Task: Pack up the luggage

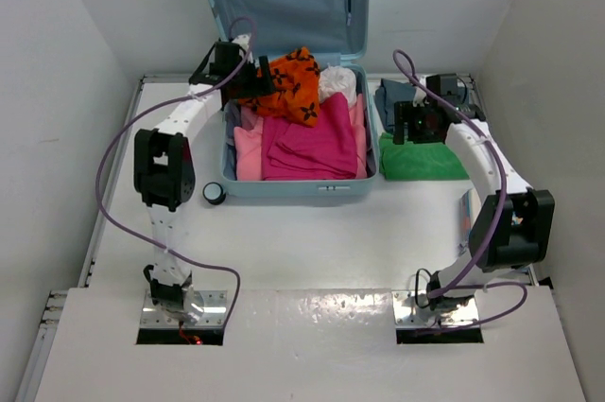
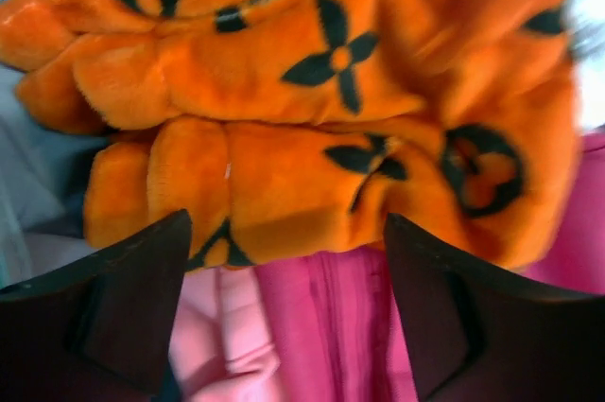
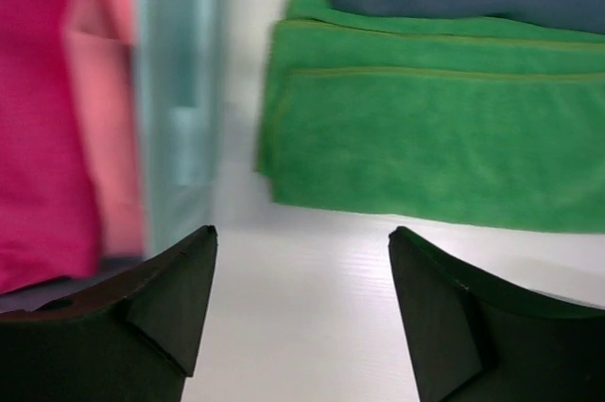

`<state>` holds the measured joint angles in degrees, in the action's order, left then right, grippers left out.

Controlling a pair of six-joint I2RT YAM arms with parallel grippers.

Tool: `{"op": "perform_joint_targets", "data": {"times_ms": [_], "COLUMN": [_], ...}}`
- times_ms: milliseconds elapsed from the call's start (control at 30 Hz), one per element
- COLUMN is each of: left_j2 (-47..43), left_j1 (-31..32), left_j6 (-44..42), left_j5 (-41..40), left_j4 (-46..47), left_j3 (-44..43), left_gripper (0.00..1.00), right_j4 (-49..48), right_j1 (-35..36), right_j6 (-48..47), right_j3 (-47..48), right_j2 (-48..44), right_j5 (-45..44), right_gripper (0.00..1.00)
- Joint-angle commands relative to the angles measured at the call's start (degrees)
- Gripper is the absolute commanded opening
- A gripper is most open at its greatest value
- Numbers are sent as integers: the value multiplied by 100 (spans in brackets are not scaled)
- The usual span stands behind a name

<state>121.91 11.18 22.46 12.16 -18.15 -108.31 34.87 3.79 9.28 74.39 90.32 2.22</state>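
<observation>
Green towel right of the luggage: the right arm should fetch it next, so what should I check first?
1. Right gripper open and empty: ok.
2. Green towel lying flat, nothing on it: ok.
3. Right gripper touching the towel: not ok, apart.
4. Left gripper open, orange garment released: ok.
5. Left gripper clear of the luggage: not ok, it hangs over it.
6. Room left in the luggage: cannot tell.

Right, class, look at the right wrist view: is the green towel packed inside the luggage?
No, the folded green towel lies on the white table, outside the wall of the luggage.
</observation>
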Motion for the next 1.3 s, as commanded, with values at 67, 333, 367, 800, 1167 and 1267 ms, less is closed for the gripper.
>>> {"op": "perform_joint_targets", "data": {"times_ms": [67, 333, 367, 800, 1167, 1267], "left_j2": [-790, -1196, -1196, -1011, -739, -739], "left_j1": [77, -502, -581, -1496, -1610, -1610], "left_j6": [-804, -594, -593, -57, 179, 232], "left_j5": [-600, -522, -522, 23, 84, 84], "left_j4": [119, -154, -241, -698, -804, -804], "left_j3": [205, 373, 285, -374, -568, -446], "left_gripper": [90, 92, 92, 92, 92, 92], "right_j4": [-262, -209, -270, -833, -1061, -1123], "right_j1": [-195, 60, 130, 394, 227, 236], "right_j6": [-707, 1137, 1364, 2043, 1656, 1805], "right_j3": [-284, -233, -180, 278, 41, 111], "right_j2": [29, 977, 1231, 2604, 2455, 2516], "right_j5": [-722, -468, -564, -1723, -1487, -1435], "right_gripper": [77, 81, 81, 61, 57, 65]}}
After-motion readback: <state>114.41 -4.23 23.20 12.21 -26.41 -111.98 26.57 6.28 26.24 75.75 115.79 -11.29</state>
